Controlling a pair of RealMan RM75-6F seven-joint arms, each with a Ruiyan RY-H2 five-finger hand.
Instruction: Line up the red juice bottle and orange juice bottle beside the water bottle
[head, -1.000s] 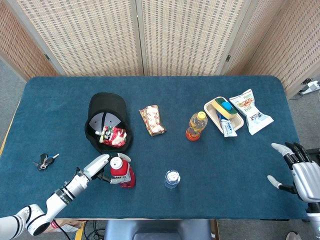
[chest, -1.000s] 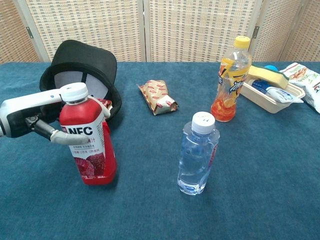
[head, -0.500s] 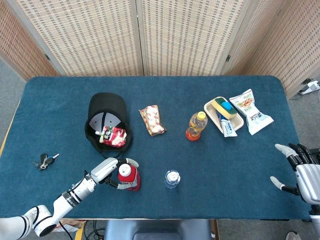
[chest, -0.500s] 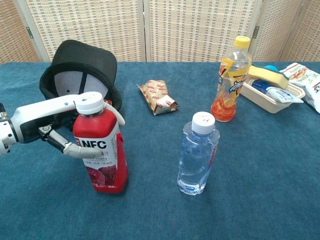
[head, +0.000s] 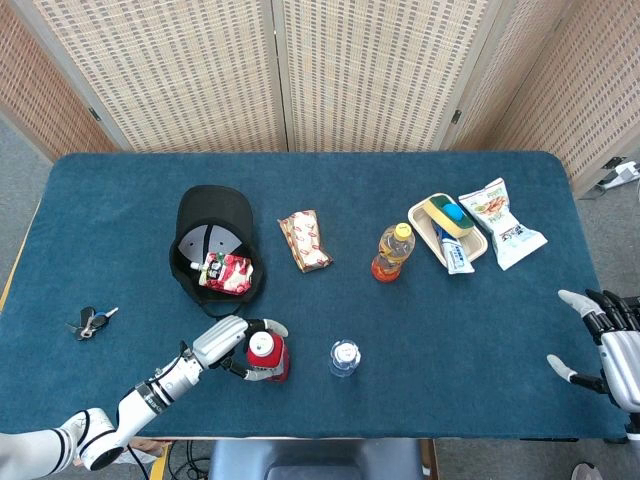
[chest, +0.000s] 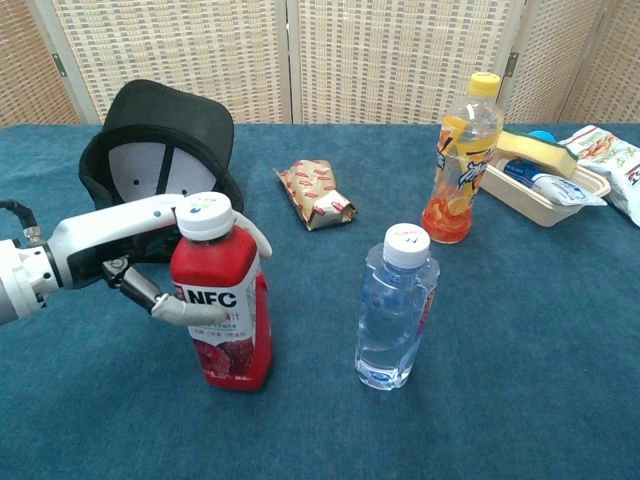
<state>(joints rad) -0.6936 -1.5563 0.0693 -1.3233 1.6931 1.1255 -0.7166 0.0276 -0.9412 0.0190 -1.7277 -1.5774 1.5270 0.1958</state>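
My left hand (chest: 150, 268) (head: 232, 345) grips the red juice bottle (chest: 222, 300) (head: 267, 356), which stands upright on the blue table a short way left of the clear water bottle (chest: 395, 308) (head: 344, 357). The orange juice bottle (chest: 461, 160) (head: 392, 253) stands further back and to the right, by the tray, with no hand near it. My right hand (head: 607, 346) hovers open at the table's right front corner, fingers spread and empty; the chest view does not show it.
A black cap (head: 214, 245) holding a red snack packet (head: 226, 273) lies behind the red bottle. A wrapped snack (chest: 315, 194) lies mid-table. A tray (chest: 540, 205) with a sponge and tube, and a snack bag (head: 503, 222), sit back right. Keys (head: 90, 321) lie far left.
My left hand has slid the red juice bottle to the right, closer to the water bottle. The right hand has drifted slightly right and toward the front edge.
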